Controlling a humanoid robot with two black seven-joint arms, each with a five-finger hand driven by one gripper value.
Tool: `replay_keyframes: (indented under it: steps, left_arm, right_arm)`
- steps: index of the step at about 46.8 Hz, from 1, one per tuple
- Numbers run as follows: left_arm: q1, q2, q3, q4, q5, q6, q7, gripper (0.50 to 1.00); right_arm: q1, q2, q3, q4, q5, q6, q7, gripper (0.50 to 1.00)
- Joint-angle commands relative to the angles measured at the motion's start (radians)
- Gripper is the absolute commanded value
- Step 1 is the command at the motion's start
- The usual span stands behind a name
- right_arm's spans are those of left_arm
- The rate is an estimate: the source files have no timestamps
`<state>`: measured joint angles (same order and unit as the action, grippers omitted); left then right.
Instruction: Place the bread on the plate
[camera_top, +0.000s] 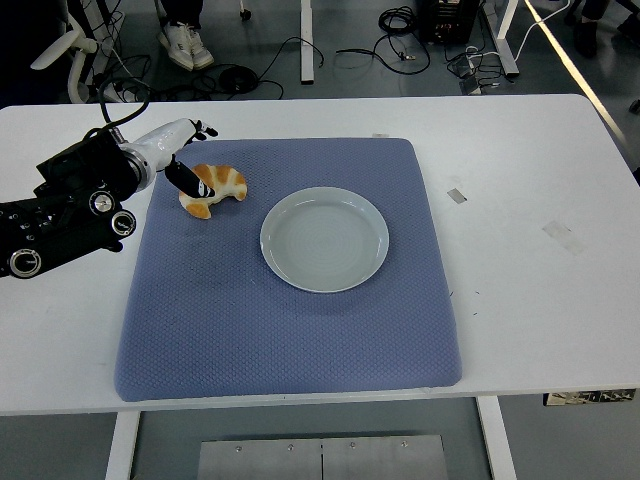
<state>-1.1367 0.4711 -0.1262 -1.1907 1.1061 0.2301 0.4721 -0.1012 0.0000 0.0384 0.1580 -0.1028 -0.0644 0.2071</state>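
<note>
White counter (520, 160) spread with a blue-grey quilted mat (290, 330) over its middle. Croissant-shaped bread (215, 189), golden with paler tips, lying on the mat near its far left corner, curved with the opening toward the near side. Pale round plate (325, 239) on the mat just right of the bread, apart from it and bare. Left robot hand (184, 152) reaching in from the counter's left edge on a black arm with a white wrist section, poised at the bread's left end: one dark finger (190, 180) angled down onto or against the bread's left side, the remaining fingertips splayed beyond it toward the far edge, nothing actually enclosed. Contact between finger and bread apparent but not certain from this height. Two small strips of tape (561, 235) stuck on the bare counter toward the right edge, well away from the mat. Beyond the far edge, floor with cables (400, 20), desk legs and a pair of white shoes (186, 45).
</note>
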Motion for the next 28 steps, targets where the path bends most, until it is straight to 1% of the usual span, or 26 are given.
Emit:
replay_keyframes:
  steps: [1,12,18,28]
  left_arm:
    - [0.0,0.0,0.014,0.002,0.0,0.0,0.002,0.902]
    - [0.005,0.0,0.02,0.006,0.008,0.002,0.007,0.902]
    - [0.008,-0.002,0.02,0.019,0.029,0.002,0.006,0.886]
    - [0.021,-0.009,0.019,0.04,0.041,0.003,0.005,0.875]
  right_arm:
    - [0.0,0.0,0.0,0.0,0.0,0.0,0.0,1.0]
    - [0.0,0.0,0.0,0.0,0.0,0.0,0.0,1.0]
    - [0.0,0.0,0.0,0.0,0.0,0.0,0.0,1.0]
    - [0.0,0.0,0.0,0.0,0.0,0.0,0.0,1.0]
